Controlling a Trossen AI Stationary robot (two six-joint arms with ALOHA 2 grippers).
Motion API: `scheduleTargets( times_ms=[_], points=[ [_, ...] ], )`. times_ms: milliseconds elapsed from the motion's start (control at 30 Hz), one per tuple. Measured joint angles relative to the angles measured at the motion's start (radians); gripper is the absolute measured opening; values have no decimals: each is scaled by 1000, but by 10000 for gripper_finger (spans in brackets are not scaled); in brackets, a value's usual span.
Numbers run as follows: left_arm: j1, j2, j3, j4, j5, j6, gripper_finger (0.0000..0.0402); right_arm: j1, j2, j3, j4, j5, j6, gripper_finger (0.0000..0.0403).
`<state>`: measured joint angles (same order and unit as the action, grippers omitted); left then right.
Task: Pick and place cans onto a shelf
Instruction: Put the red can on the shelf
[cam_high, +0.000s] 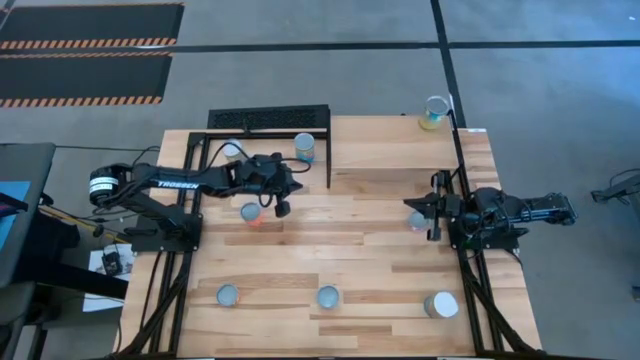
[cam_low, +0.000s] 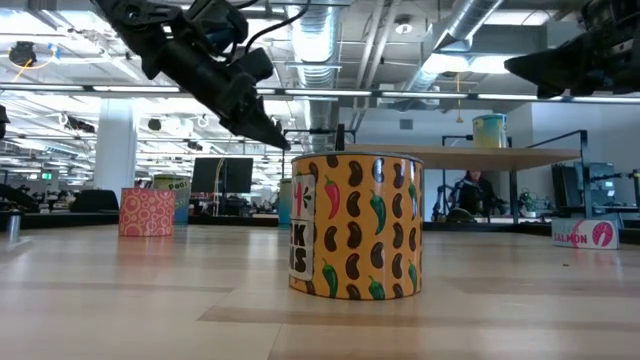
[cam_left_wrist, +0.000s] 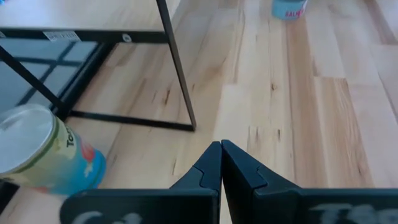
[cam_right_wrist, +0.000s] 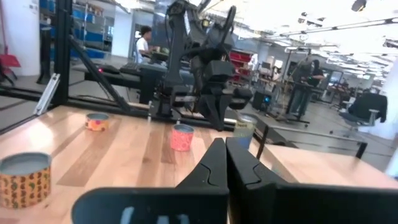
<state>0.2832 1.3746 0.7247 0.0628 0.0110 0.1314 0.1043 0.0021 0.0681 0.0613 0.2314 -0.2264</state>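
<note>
Barely started by the look of it: one can on the shelf, the rest on the tabletop. Far left, front row: grey-topped can untouched. Left gripper pinched fully closed, holding nothing, raised over the table just beside the pink can and not touching it. Behind it, a can half hidden by the arm and a blue-green can beside the black frame — apparently not on the shelf, hard to be sure. Centre front: bean-print can unmoved. Shelf at the back right, carrying the yellow-green can near its far corner — the only one placed. Right gripper likewise closed tight and empty, near the salmon can. Front right: white-topped can waiting. Seven seen left to move, likely; next pick begun by the left arm.
</note>
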Motion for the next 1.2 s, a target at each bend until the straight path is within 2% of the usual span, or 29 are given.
scheduleTargets(
  times_ms=[200, 333, 500, 633, 767, 933, 1067, 1200],
  points=[
    [0, 0, 42, -115, -1, -5, 0, 0, 0, 0, 5, 1, -3, 4],
    [3, 0, 64, -175, -54, -23, 0, 0, 0, 0, 7, 2, -3, 3],
    [34, 0, 117, -333, -73, -97, 0, 0, 0, 0, 19, 2, -7, 6],
    [17, 0, 152, -525, -73, -147, 3, 0, 0, 0, 21, 2, -8, 4],
    [-52, 0, 167, -738, -92, -255, 28, 0, 0, 0, 21, 2, -11, 6],
    [-164, 0, 169, -935, -176, -435, 76, 0, 0, 0, 21, 2, -17, 5],
    [-228, 0, 169, -981, -179, -537, 111, 0, 0, 0, 21, 2, -18, 5],
    [-265, 0, 160, -981, -178, -595, 130, 0, 0, 0, 21, 2, -18, 8]
  ],
)
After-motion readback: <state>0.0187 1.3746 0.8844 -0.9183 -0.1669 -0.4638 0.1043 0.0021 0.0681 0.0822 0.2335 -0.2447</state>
